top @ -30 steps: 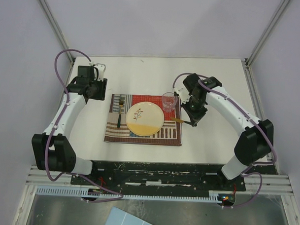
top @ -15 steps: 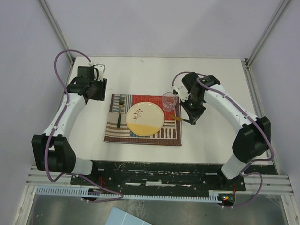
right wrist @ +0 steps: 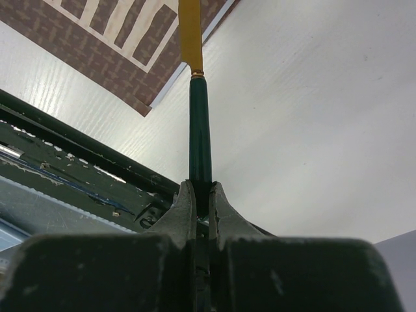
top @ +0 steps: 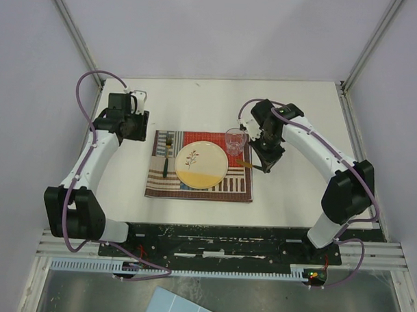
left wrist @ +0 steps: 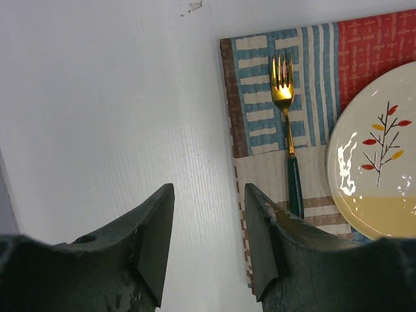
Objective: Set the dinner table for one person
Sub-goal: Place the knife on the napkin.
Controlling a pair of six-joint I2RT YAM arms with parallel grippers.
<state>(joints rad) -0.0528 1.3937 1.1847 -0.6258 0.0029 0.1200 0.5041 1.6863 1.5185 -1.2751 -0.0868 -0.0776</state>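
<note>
The white dinner table (top: 197, 101) carries a striped placemat (top: 159, 185) with a cream plate (top: 202, 164) on it, a gold fork with a green handle (top: 167, 154) to the plate's left and a clear glass (top: 235, 140) at its upper right. My right gripper (top: 265, 166) hangs over bare table just right of the placemat. In the right wrist view it (right wrist: 201, 192) is shut on the green handle of a gold utensil (right wrist: 199, 130), whose far end runs out of frame. My left gripper (left wrist: 209, 195) stands open and empty over bare table, left of the fork (left wrist: 286, 123).
The black base plate (top: 219, 238) runs along the near table edge. Metal frame posts (top: 363, 52) rise at the back corners. White table (left wrist: 97, 117) lies left of the placemat (left wrist: 260, 130).
The right arm has shifted slightly left toward the placemat with the utensil still in its grip. The left arm has not moved.
</note>
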